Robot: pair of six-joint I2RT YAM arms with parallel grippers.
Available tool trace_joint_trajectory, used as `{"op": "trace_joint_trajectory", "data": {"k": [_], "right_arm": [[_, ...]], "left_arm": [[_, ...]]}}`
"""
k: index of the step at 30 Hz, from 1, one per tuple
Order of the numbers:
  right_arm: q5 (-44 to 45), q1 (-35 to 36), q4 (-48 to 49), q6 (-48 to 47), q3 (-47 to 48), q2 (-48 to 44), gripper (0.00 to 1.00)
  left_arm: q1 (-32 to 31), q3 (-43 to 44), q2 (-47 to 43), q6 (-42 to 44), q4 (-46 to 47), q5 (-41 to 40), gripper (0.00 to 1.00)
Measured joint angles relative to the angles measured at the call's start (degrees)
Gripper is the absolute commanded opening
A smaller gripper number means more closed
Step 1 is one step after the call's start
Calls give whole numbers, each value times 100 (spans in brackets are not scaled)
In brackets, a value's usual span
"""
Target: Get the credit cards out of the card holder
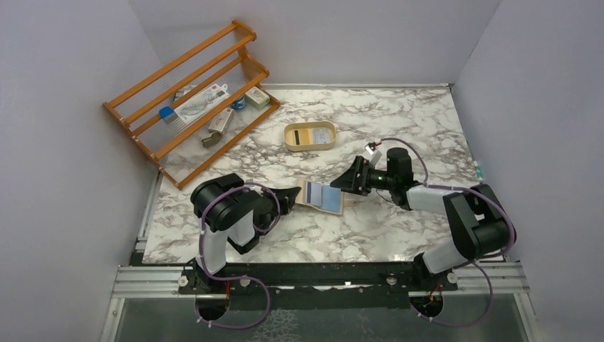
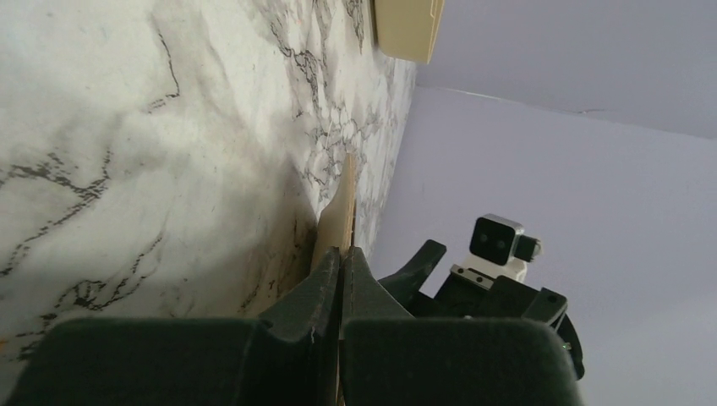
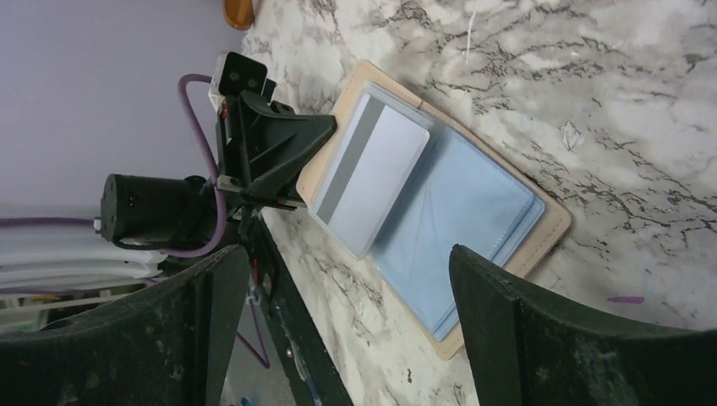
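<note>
1. Judged partway through, not finished.
2. Found near the middle of the top view, above the white-and-grey marble tabletop (image 1: 399, 121): the small tan leather card holder with light blue lining (image 3: 473, 194), spread open and held up in the air.
3. Held at its left edge by the left tool (image 2: 345, 254), whose fingers are pressed together on the tan leather, low in the left wrist view.
4. Hovering just right of the holder in the top view: the right tool (image 1: 336, 185), spread wide and gripping nothing. Seen between its fingers in the right wrist view: the open holder.
5. Counted as probably done: flat yellowish and bluish pieces (image 1: 305, 134) lying in the oval cream-yellow tray (image 1: 288, 135), above centre of the top view. Likely cards taken out already, though too small to say for sure.
6. Counted as left: a whitish-grey plastic card with a darker stripe (image 3: 372, 178), centre-left of the right wrist view, sitting askew at the holder's clear pocket and apparently only part of the way out.
7. Cannot tell whether the blue pockets hide more cards — nothing shows along their edges.
8. Judged as the step in hand: closing the right tool on that card's free end and sliding it clear, with the left tool holding the leather up.
</note>
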Motion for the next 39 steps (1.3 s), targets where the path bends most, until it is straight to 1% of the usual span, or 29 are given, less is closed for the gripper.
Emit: {"op": "trace_joint_trajectory", "data": {"k": [4,10,15,25,30,39], "right_arm": [[-273,44,627,568,-79,485,92],[-452,254,1270,1062,-74,669,91],[-459,474,1438,1281,-68,846,91],[-448,527,1469,1327,-46,1169,91],[-446,667,1528,1373,74,1440,91],[-446,820,1969,1696,96,1709,91]], "left_arm": [[-2,111,68,0,2,0,0],[-48,245,118,22,4,-2,0],[-74,304,155,26,4,-2,0],[-74,306,155,46,7,-4,0],[-74,306,155,68,7,-4,0],[-94,306,155,92,7,-7,0]]}}
